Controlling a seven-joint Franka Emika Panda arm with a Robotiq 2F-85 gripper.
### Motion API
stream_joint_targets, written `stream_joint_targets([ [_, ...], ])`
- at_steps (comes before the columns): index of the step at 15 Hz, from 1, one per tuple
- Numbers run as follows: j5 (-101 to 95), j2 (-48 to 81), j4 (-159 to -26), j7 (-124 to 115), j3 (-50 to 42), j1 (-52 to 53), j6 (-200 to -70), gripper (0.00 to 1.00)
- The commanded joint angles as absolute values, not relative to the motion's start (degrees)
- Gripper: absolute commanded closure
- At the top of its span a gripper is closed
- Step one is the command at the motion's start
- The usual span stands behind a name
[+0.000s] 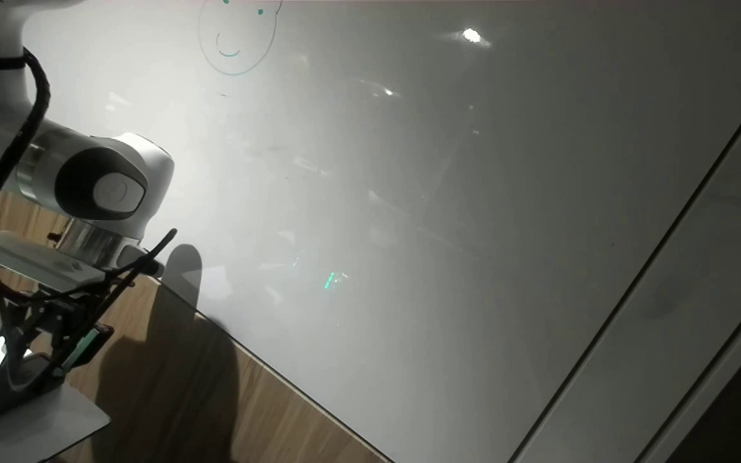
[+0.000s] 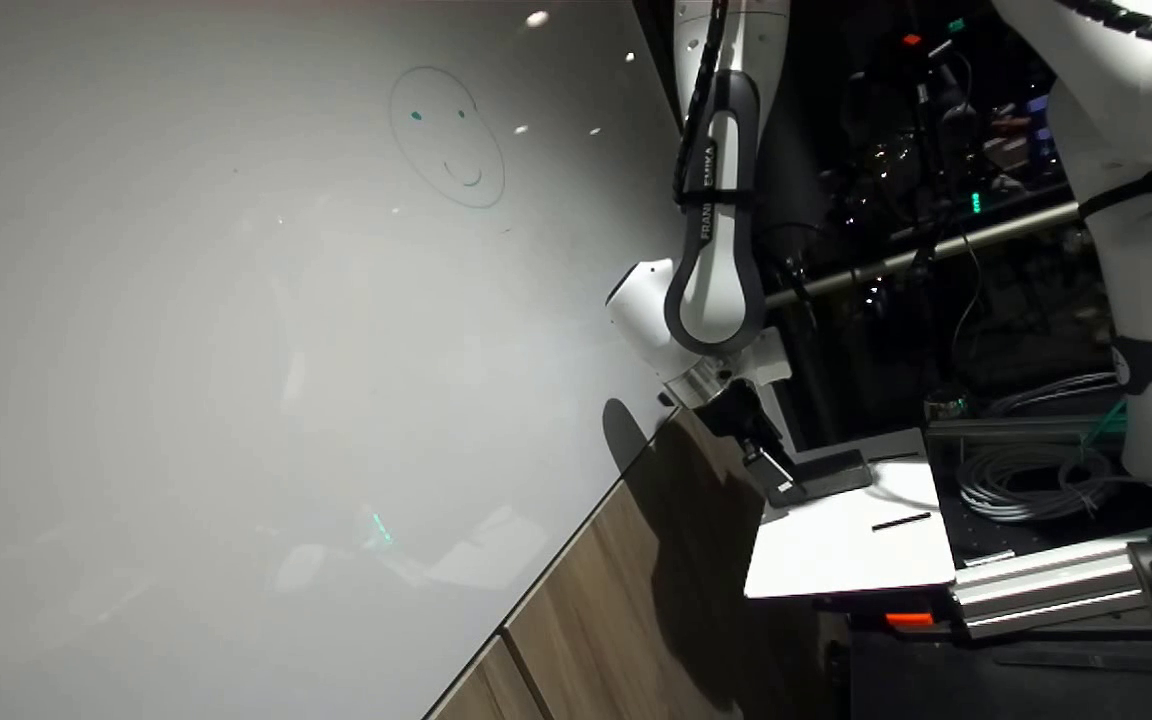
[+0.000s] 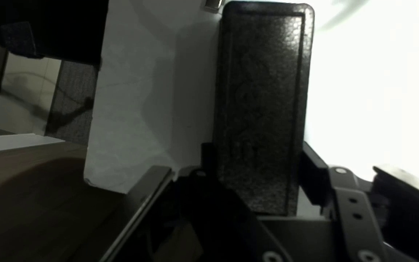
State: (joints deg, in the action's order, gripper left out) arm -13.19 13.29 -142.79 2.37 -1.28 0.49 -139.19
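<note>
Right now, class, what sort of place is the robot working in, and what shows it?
Probably a robotics lab, though an office isn't ruled out. The clues: a robot arm, a coil of cable by a metal rail, and a whiteboard bearing a drawn smiley face.

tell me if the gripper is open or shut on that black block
Shut on the black block: in the wrist view, the gripper has its fingers against both long sides.

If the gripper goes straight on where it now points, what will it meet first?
Probably the white panel beneath the black rectangular block, likely an eraser, that the gripper is closed on. The block's underside may rest there, though depth is unclear.
</note>
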Motion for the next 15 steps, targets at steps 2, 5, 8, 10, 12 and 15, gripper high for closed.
stream_joint_targets([
  [2,-15.0,12.3,-143.8,0.6,-1.5,1.5,-138.5,0.69],
  [5,-15.8,10.2,-145.9,-0.7,-0.9,2.5,-138.6,0.69],
  [8,-16.3,6.1,-149.6,-2.0,0.2,4.1,-139.4,0.69],
  [10,-16.9,2.9,-151.9,-3.1,1.3,5.4,-139.6,0.69],
  [12,-17.3,-1.6,-153.9,-4.3,3.1,6.6,-139.4,0.69],
  [15,-15.6,-9.0,-155.4,-4.4,6.2,8.2,-139.4,0.69],
])
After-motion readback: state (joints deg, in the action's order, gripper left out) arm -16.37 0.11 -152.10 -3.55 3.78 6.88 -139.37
